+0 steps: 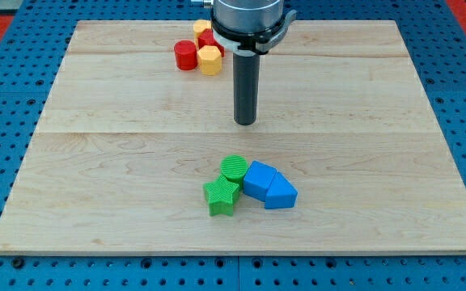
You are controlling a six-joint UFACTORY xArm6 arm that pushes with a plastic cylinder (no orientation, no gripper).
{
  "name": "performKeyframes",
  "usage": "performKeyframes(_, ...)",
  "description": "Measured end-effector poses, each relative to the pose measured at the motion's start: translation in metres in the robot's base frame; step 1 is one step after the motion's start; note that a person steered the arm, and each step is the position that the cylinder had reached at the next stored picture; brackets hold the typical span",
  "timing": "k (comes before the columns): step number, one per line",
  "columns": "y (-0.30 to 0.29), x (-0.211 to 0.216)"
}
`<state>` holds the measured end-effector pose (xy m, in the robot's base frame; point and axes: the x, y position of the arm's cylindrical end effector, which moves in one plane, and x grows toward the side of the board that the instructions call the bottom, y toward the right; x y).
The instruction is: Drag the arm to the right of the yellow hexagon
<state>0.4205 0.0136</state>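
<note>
Yellow hexagon (209, 60) touching red cylinder (185, 55); my tip (245, 122) right, below.

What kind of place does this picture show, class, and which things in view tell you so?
Probably a robotics lab bench: a wooden board lies on a blue perforated surface, my tip sits above it, and a yellow hexagon groups with other small blocks.

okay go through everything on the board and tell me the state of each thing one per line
My tip: on bare board, touching no block, right of and below the yellow hexagon.
Yellow hexagon: upright, against the red cylinder.
Red cylinder: upright.
Green cylinder: upright, beside the green star.
Green star: flat.
Blue blocks: two, pressed together.
</note>
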Motion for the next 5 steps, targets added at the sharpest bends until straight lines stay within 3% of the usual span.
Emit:
performKeyframes(2,0.001,0.004)
performKeyframes(5,0.104,-0.052)
